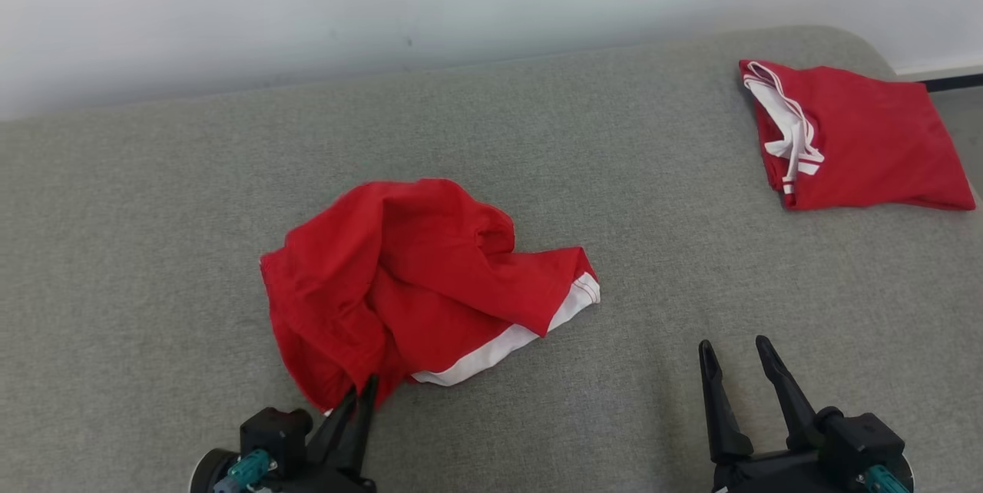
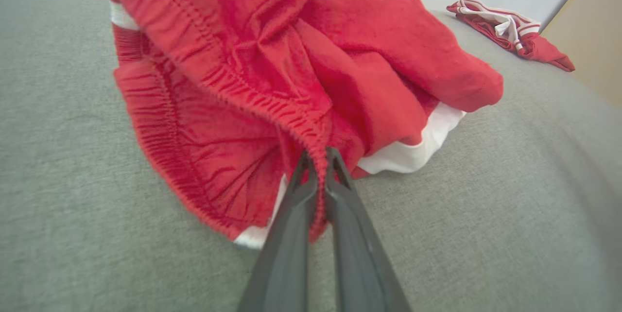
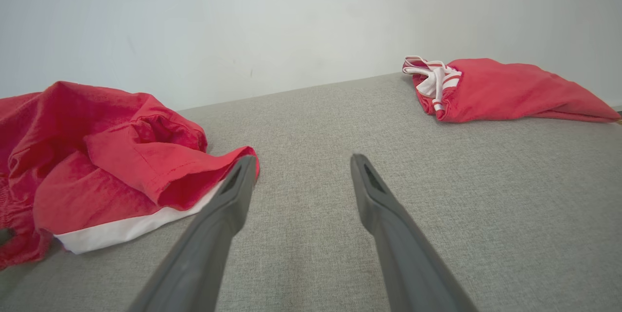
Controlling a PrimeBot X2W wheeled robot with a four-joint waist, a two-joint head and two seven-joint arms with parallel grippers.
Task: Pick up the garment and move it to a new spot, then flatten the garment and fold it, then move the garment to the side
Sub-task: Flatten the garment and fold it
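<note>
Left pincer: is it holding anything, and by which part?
Yes: the left pincer is shut on the crumpled red shorts, pinching their gathered elastic waistband edge.

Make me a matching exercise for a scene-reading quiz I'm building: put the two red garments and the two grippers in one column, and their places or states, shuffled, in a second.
Column one:
1. crumpled red cloth garment with white hem
2. folded red cloth garment with white striped trim
3. left gripper
4. right gripper

Column two:
A. open, nothing between its fingers
B. lying at the far right of the grey padded surface
C. shut on gathered red cloth
D. heaped mid-surface, near edge pinched

Pairs: 1-D, 2-B, 3-C, 4-A
</note>
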